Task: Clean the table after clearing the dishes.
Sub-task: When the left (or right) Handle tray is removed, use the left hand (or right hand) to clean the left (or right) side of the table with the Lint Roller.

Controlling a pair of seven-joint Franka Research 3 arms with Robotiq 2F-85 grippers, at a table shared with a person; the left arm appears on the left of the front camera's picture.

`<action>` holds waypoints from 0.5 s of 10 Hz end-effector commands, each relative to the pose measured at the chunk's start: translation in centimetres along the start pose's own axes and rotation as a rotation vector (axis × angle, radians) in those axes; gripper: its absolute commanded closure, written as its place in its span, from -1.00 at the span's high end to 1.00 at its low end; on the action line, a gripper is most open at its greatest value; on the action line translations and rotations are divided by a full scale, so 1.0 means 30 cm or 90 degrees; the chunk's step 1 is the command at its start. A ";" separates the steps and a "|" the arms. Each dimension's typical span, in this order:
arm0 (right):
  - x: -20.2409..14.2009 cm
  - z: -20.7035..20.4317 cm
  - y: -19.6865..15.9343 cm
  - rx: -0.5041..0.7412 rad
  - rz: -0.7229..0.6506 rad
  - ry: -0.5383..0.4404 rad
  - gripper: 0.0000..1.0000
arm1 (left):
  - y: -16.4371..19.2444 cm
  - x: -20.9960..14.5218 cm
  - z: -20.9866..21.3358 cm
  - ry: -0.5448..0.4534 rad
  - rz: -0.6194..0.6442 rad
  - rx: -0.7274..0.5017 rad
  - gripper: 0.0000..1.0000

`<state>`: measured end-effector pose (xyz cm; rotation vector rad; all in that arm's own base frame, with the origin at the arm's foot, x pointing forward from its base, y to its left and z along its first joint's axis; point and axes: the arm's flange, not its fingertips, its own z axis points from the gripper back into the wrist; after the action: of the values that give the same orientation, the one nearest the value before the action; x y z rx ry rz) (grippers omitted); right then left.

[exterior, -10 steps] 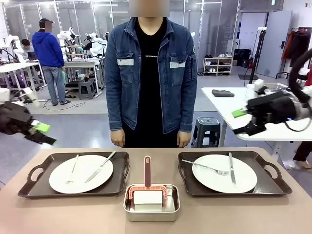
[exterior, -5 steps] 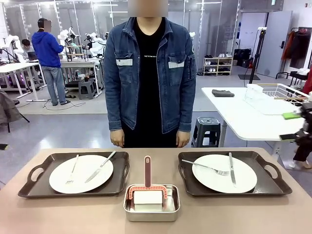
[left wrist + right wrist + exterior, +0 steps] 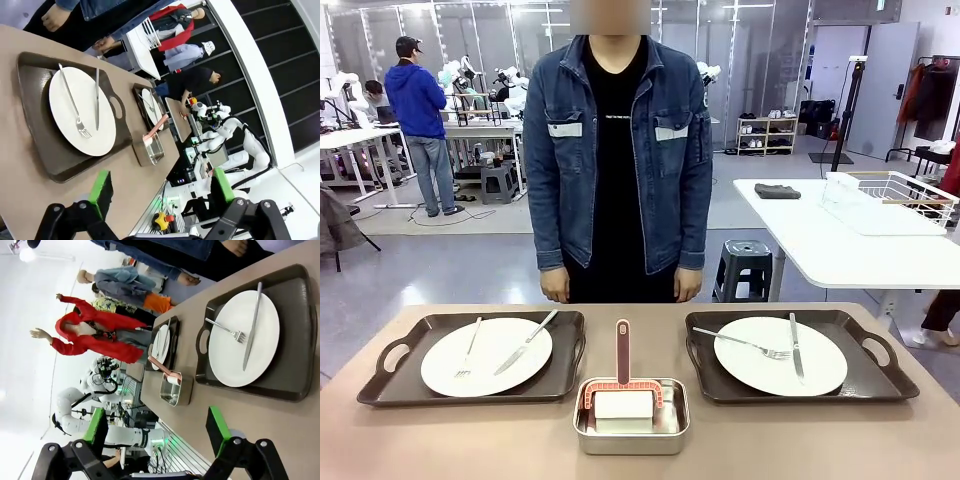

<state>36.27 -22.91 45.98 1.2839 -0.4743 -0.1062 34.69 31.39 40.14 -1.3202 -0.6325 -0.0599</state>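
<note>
Plainly, tan table (image 3: 770, 440), dark trays (image 3: 380, 385) (white plates (image 3: 495, 340)), left fingers (image 3: 101, 192) spread, right fingers (image 3: 217, 424) spread.

No legible txt; shirt print (image 3: 620, 117) too small to read

From my end, the tan table (image 3: 380, 440) has three things sitting straight on it: the left tray (image 3: 570, 335), the right tray (image 3: 705, 350), both dark and well apart, and a steel pan (image 3: 630, 442) between them, nearer my edge, just beside their inner corners.
</note>
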 end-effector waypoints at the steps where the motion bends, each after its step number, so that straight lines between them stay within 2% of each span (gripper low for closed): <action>1: -0.046 0.013 -0.001 -0.016 -0.002 -0.015 1.00 | -0.024 0.015 0.013 -0.030 0.004 0.014 1.00; 2: -0.054 0.033 -0.013 -0.019 -0.016 -0.030 1.00 | -0.032 0.009 0.031 -0.036 0.012 0.027 1.00; 4: -0.053 0.009 -0.015 -0.039 0.004 -0.020 1.00 | -0.034 0.021 0.014 -0.020 -0.003 0.057 1.00; 5: -0.036 0.040 -0.028 -0.009 -0.015 -0.025 1.00 | -0.011 -0.001 0.031 -0.014 0.000 0.016 1.00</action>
<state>35.09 -23.82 45.04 1.2627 -0.4901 -0.1557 34.36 32.19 40.65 -1.2783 -0.6543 -0.0355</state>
